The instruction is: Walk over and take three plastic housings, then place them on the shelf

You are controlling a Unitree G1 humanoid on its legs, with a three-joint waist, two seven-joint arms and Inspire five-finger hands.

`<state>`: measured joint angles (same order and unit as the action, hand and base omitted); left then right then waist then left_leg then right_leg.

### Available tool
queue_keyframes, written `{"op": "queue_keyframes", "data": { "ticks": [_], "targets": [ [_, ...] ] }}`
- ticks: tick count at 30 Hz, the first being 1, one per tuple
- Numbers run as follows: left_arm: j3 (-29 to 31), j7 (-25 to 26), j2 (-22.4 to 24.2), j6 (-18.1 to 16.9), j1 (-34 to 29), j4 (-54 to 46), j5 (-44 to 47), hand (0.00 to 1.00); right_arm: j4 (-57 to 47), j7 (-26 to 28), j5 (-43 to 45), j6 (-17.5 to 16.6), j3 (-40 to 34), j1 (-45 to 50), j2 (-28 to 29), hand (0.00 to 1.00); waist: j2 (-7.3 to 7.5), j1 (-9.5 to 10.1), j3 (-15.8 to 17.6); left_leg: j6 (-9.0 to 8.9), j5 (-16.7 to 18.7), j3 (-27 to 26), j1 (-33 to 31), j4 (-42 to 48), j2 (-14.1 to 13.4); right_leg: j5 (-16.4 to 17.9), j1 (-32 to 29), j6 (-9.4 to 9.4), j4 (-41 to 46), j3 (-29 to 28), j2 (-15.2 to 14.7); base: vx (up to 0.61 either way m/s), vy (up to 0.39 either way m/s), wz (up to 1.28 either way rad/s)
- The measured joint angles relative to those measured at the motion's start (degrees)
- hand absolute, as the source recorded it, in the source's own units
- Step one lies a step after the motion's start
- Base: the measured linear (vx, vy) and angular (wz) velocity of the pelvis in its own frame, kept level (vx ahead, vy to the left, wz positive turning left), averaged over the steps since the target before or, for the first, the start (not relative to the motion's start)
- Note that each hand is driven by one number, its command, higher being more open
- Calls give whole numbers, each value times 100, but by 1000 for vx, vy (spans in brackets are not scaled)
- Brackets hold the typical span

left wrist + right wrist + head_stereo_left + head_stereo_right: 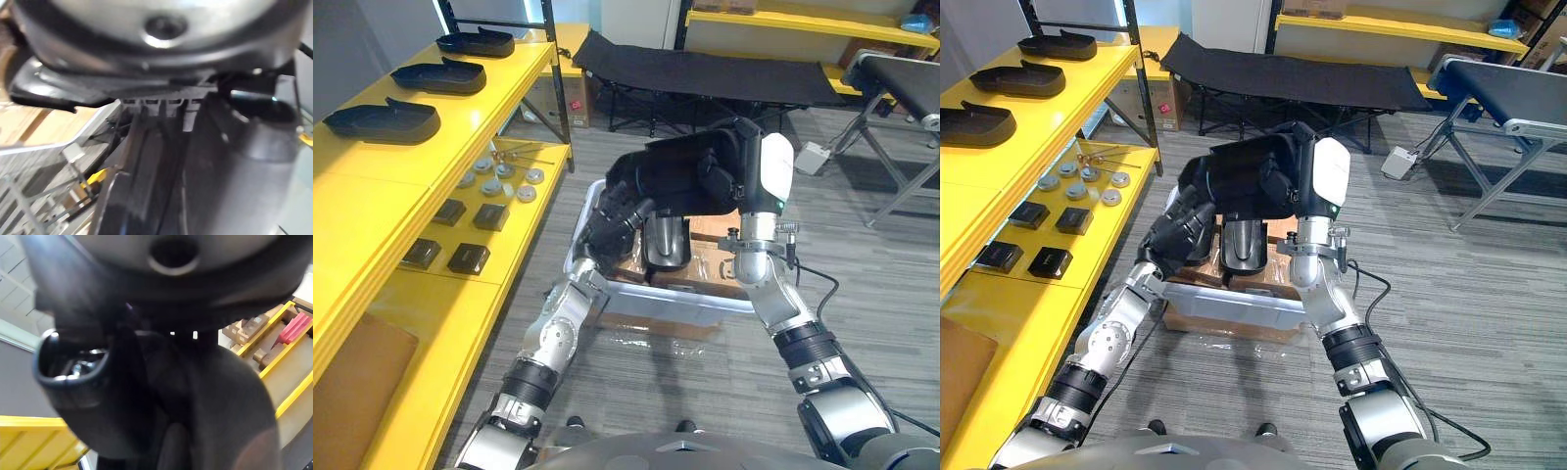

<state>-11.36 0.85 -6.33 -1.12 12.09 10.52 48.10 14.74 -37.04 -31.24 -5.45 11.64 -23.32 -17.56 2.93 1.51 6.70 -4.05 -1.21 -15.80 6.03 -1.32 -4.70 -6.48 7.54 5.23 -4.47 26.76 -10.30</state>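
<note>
I hold a black plastic housing (671,176) in my right hand above a clear bin (646,299) on the floor. My left hand (610,223) is open by its lower left end. My right hand (736,162) grips its right end, fingers wrapped over the top. Another dark housing (668,243) lies flat inside the bin, among cardboard. On the top board of the yellow shelf (470,122) at the left, three black housings lie in a row: near (384,119), middle (440,76) and far (477,42).
The lower shelf board holds small black boxes (470,258) and round metal parts (499,181). A black folding cot (705,73) stands behind the bin. A conveyor on metal legs (901,73) is at the right, with a white box (813,157) on the floor.
</note>
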Motion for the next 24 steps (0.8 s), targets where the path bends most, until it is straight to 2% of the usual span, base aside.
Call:
{"op": "queue_keyframes", "data": {
  "ticks": [3,5,9,12,16,19,21,24],
  "targets": [
    [229,323,21,-348,-112,-443,-460,100,0,-117,-10,166,-129,14,0,0,-5,-6,-2,16,10,-2,11,6,4,1,13,1,0,9,-10,-3,13,0],
    [389,750,34,-666,-144,-714,-931,100,1,-205,-9,283,-337,39,-4,0,-28,-6,-16,29,10,12,18,7,10,2,34,2,0,38,-17,-6,29,4],
    [696,1222,134,-999,-246,-962,-1260,100,1,-464,-10,293,-727,115,-8,0,-118,-9,-69,33,10,33,21,7,15,4,51,3,0,76,-29,5,19,2],
    [818,1291,198,-1035,-415,-1156,-1259,100,1,-673,-9,282,-950,189,-22,0,-151,-14,-89,32,10,33,21,6,15,4,51,3,-1,83,-26,17,21,0],
    [902,1146,223,-821,-592,-1216,-899,100,-22,-907,-191,70,-1040,210,-23,0,-160,-28,-94,32,11,17,28,6,11,4,46,3,-1,69,-23,4,8,-1],
    [903,1073,311,-375,-666,-1215,-482,100,-345,-912,-305,-137,-1039,227,-23,0,-161,-19,-95,32,12,-5,28,6,10,4,31,4,-1,44,-23,1,3,-3],
    [889,981,325,26,-792,-1200,-11,100,-701,-913,-442,-443,-1034,228,-23,0,-162,-25,-95,32,16,-42,28,6,10,3,2,4,-1,-1,-22,0,0,-9],
    [864,863,324,479,-812,-975,461,100,-1015,-915,-457,-703,-1027,226,-23,0,-163,-23,-98,31,17,-56,30,7,11,2,-2,5,-1,-16,-22,0,0,-2]
  ]
}}
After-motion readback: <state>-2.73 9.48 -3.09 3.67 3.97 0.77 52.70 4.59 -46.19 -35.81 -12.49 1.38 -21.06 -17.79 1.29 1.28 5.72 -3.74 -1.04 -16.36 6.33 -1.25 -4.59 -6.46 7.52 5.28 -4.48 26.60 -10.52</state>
